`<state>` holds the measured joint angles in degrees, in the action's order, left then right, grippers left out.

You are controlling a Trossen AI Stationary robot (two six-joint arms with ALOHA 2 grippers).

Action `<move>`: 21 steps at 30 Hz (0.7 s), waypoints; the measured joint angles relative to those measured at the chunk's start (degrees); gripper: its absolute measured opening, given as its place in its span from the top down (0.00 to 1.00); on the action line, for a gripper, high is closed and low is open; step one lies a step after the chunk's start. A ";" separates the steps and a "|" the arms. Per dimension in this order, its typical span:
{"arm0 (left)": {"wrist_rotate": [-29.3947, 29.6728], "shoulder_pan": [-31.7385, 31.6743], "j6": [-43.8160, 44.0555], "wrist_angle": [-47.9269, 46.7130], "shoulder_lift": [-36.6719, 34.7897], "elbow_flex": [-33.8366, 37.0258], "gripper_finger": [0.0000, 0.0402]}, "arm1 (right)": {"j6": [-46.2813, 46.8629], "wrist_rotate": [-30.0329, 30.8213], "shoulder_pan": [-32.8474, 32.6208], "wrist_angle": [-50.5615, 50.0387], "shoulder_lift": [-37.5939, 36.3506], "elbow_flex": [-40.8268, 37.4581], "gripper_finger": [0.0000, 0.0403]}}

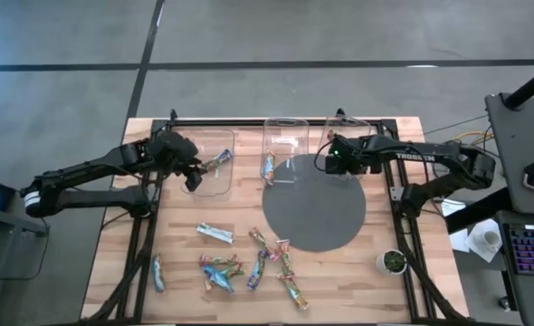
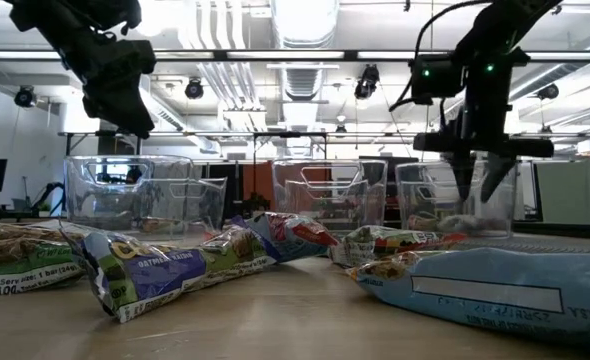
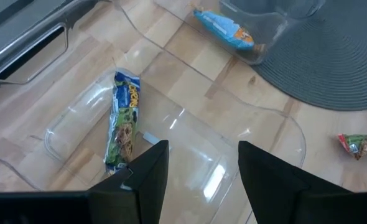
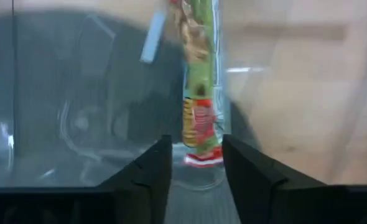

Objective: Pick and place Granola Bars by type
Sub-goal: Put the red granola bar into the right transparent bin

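Observation:
Three clear bins stand along the far side: left [image 1: 211,149], middle [image 1: 283,145] and right [image 1: 350,136]. My left gripper [image 3: 202,149] hangs open above the left bin, where a green-and-blue granola bar [image 3: 124,121] lies flat. A blue bar [image 3: 224,28] lies in the middle bin. My right gripper [image 2: 480,185] points down into the right bin, its fingers apart. A green-and-red bar [image 4: 199,118] shows blurred just beyond them, touching neither. In the low view a bar [image 2: 465,222] lies on that bin's floor below the fingertips. Several loose bars [image 1: 249,267] lie near the front edge.
A round grey mat [image 1: 314,204] covers the table's middle right, reaching under the middle and right bins. A small white pot with a green plant [image 1: 393,262] stands at the near right. One bar [image 1: 158,272] lies apart at the near left. Black frame rails run along both sides.

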<state>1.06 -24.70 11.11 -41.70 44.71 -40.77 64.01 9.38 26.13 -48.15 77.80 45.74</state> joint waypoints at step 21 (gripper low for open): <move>0.04 -0.01 0.71 0.56 -0.02 0.00 0.56 | -15.90 14.78 -11.04 2.97 -10.78 8.51 0.51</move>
<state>1.10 -24.71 11.82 -41.15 44.69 -40.77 48.11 24.16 15.09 -45.18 67.03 54.25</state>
